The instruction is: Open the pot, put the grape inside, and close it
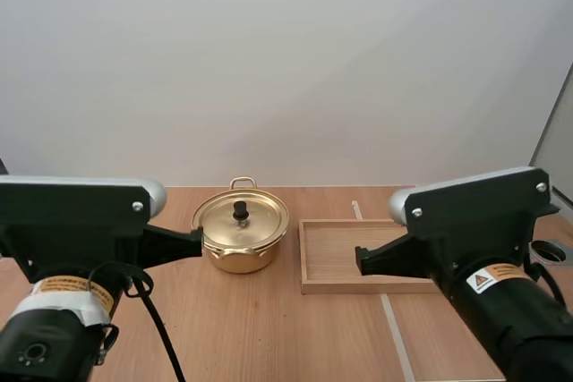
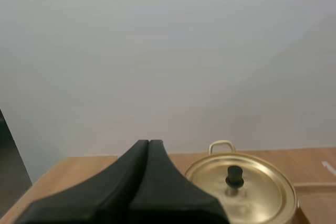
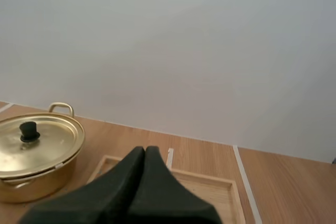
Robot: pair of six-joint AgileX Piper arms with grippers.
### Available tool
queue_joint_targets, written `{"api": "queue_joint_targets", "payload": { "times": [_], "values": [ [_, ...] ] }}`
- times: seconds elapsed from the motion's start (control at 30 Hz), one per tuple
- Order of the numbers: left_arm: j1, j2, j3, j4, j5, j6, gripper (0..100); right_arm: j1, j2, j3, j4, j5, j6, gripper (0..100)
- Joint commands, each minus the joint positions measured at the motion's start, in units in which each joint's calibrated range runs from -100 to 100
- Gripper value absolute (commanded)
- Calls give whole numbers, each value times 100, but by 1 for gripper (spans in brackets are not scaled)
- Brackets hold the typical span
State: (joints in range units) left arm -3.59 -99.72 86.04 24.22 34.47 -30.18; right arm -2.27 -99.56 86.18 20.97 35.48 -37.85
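A golden pot (image 1: 240, 243) stands on the wooden table with its lid (image 1: 240, 222) on, a black knob (image 1: 240, 211) at the lid's centre. The pot (image 2: 247, 192) also appears beyond my left gripper (image 2: 148, 142), whose fingers lie together as one dark wedge, shut on nothing. In the high view that gripper (image 1: 199, 243) points at the pot's left side, just short of it. My right gripper (image 3: 145, 149) is likewise a shut wedge, above the wooden tray (image 3: 210, 190), with the pot (image 3: 37, 153) off to its side. In the high view the right gripper (image 1: 361, 259) hangs over the tray (image 1: 331, 257).
The wooden tray lies directly right of the pot, nothing visible in its bare part. White tape lines (image 1: 394, 328) run across the table toward the front. A dark round object (image 1: 548, 251) sits at the table's far right edge.
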Motion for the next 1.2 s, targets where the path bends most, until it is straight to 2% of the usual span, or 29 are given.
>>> {"api": "queue_joint_targets", "payload": {
  "times": [0.0,0.13,0.27,0.37,0.63,1.17],
  "values": [
    [17,-28,456,160,-283,13,0,13,-44,438,-34,-444,-51,0],
    [17,-28,888,484,-283,13,0,13,-44,807,-34,-444,-51,0],
    [17,-28,1083,477,-181,1,0,13,-44,951,-34,-371,-38,0],
    [23,-28,1282,429,-46,-194,0,13,-44,999,-34,160,-38,0],
    [206,-28,1396,385,-33,-364,0,13,-44,1010,-34,408,-28,0],
    [206,-28,1396,385,-33,-364,0,13,-44,1204,-109,288,-51,0]
  ]
}}
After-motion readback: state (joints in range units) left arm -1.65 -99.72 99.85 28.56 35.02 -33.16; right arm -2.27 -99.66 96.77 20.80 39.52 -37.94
